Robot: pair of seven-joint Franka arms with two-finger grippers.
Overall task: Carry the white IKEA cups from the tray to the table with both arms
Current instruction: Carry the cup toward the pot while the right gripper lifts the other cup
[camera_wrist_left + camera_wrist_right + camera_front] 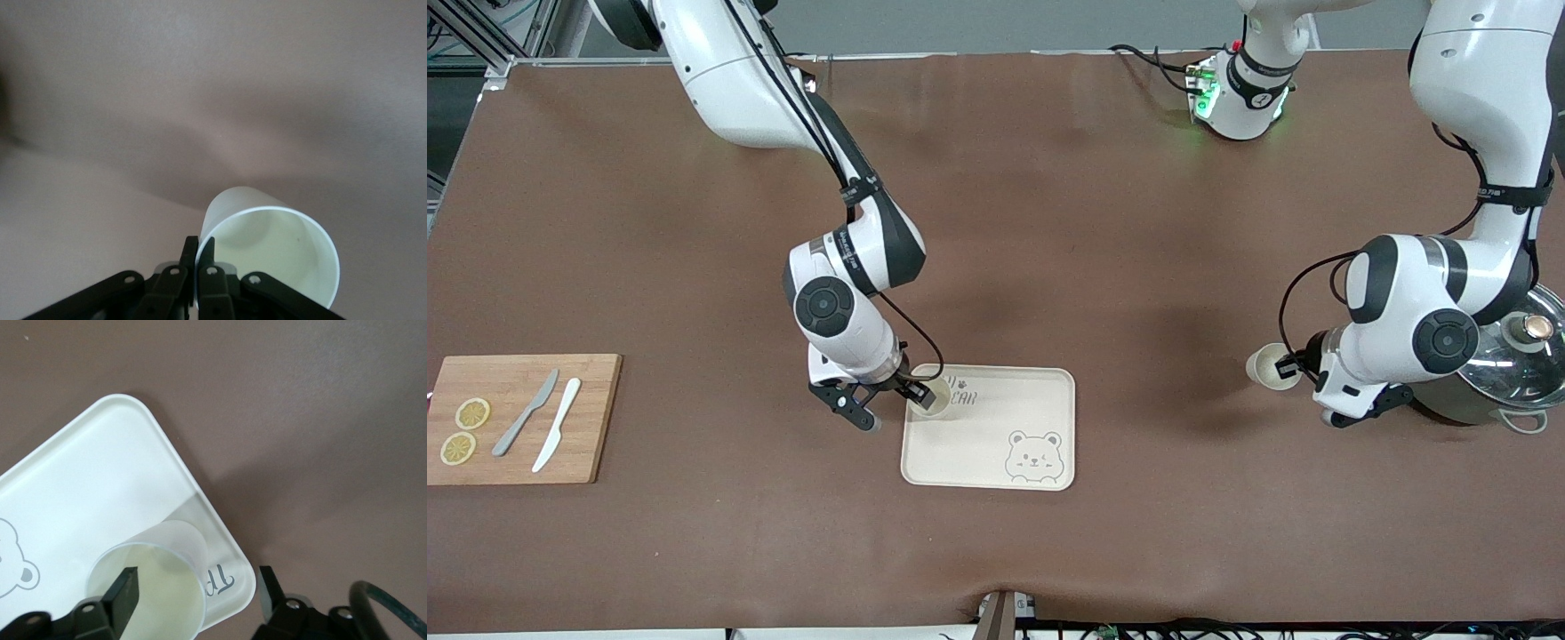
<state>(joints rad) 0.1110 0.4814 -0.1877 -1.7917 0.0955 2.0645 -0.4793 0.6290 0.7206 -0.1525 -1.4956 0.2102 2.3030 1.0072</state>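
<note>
A wooden cutting board (520, 418) lies at the lower left of the frame on the brown counter (1049, 222), carrying two lemon slices (464, 429), a grey knife (526, 412) and a white knife (557, 436). At the right edge stands a grey-green pot (1507, 396) under its glass lid (1519, 351).

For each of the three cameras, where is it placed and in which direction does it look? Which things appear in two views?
Front view: high across the table, facing both arms; shows the tray, the cutting board and the pot.
Left wrist view: on the left arm's wrist, looking past the left gripper, shut on a cup's rim over the brown table.
Right wrist view: on the right wrist, looking down past the right gripper, whose open fingers straddle the other cup on the tray.
Shared: each cup also shows in the front view.
</note>
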